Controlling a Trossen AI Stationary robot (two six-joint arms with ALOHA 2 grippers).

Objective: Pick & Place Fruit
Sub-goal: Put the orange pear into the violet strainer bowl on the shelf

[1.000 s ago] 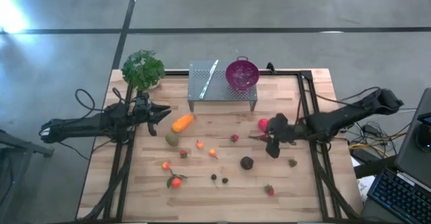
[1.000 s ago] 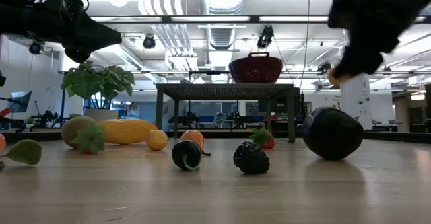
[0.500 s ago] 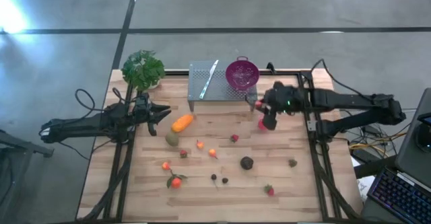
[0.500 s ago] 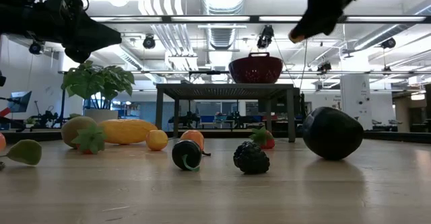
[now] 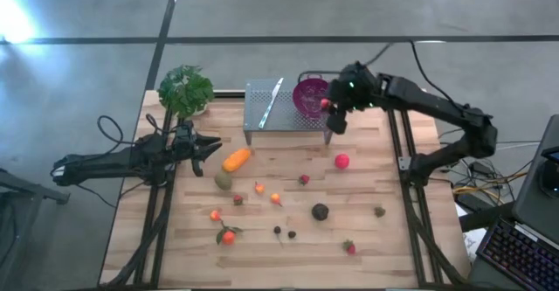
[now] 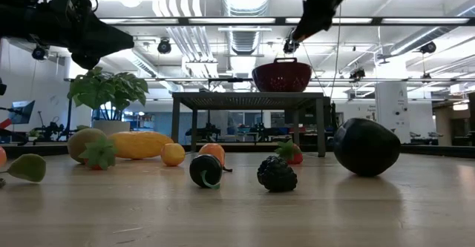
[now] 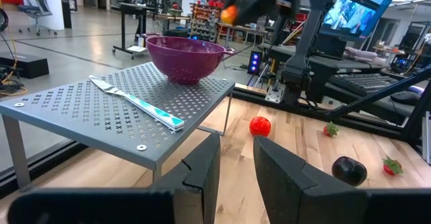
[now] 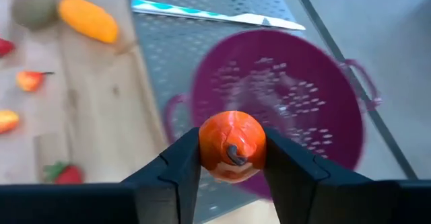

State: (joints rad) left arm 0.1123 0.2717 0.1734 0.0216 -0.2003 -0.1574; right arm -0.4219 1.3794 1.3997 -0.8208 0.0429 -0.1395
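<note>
My right gripper [image 5: 330, 109] hangs high over the near rim of the purple colander [image 5: 312, 93], shut on a small round orange fruit [image 8: 231, 143]. My left gripper [image 5: 214, 145] waits open at the table's left side, beside the elongated orange fruit [image 5: 236, 159]. That fruit lies on the wood with the olive-green one [image 5: 224, 181] next to it. The red ball [image 5: 341, 161] and the dark purple ball [image 5: 320, 211] also rest on the table. Several tiny red and orange pieces are scattered between them. My right gripper pinches the small orange fruit by its two opposite sides [image 8: 205, 148] between the two fingers [image 8: 183, 158]. The fingers point down from above. The fruit is lifted clear, over the colander's near rim [image 8: 202, 183]; it also shows in the left wrist view as the orange fruit [image 7: 229, 13].
The colander stands on a perforated grey metal stand [image 5: 262, 107] at the far edge, with a teal-handled knife [image 5: 272, 100] lying beside it. A leafy green plant [image 5: 185, 90] sits at the far left corner. Dark rails [image 5: 397, 142] run along both table sides.
My right gripper has risen from low over the table's right middle and swung toward the far edge, carrying the small orange fruit past the red ball to a spot over the colander. It has stayed shut on the fruit.
</note>
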